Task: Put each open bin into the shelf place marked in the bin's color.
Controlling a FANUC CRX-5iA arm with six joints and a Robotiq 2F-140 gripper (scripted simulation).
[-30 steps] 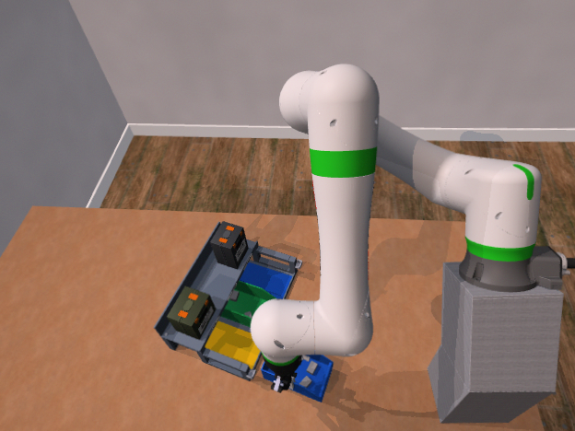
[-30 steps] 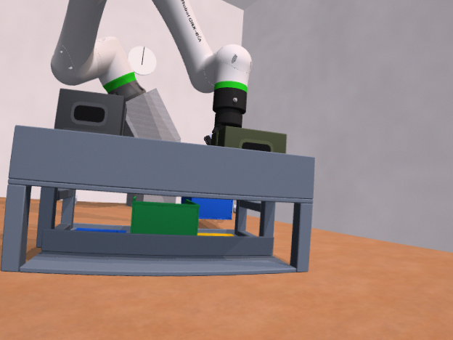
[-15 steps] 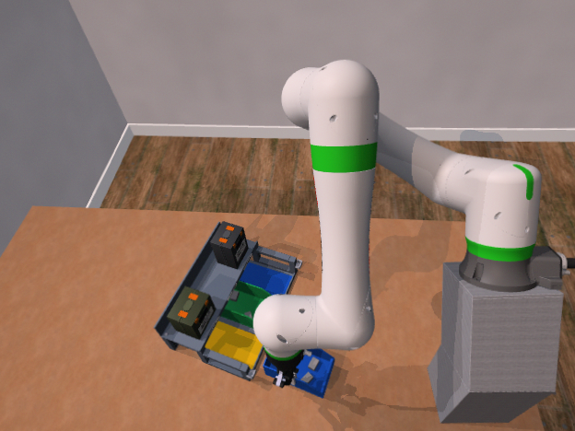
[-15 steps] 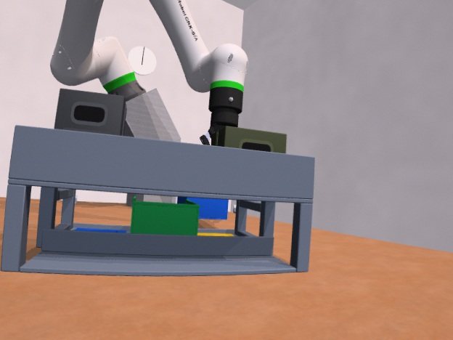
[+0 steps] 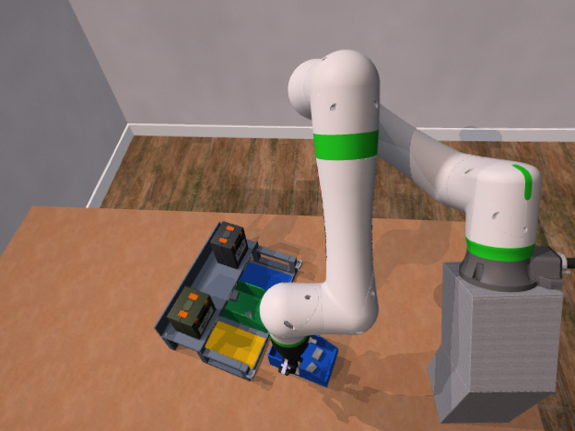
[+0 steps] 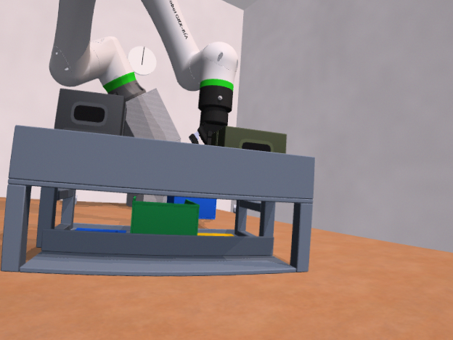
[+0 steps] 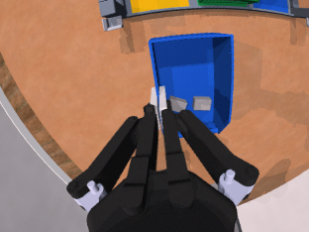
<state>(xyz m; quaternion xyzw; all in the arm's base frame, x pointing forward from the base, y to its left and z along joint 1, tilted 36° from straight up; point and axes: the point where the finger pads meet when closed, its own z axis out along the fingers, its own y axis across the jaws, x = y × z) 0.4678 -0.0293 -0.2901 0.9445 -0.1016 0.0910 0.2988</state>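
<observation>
The blue bin (image 5: 307,359) stands in front of the shelf's yellow end, with two grey parts inside it. It also shows in the wrist view (image 7: 194,79) and behind the shelf in the exterior view (image 6: 196,206). My gripper (image 7: 158,95) (image 5: 287,368) is shut on the bin's side wall near one end, pointing down. The bin casts a shadow beside itself and seems to hang a little above the table. The green bin (image 5: 244,303) (image 6: 164,217) sits in the shelf's middle, green place. The blue mark (image 5: 266,273) lies at the shelf's far end, with nothing on it.
The yellow mark (image 5: 235,343) holds no bin. A dark grey box (image 5: 230,243) and an olive box (image 5: 191,311) stand on the shelf's upper board. The grey robot pedestal (image 5: 497,349) stands to the right.
</observation>
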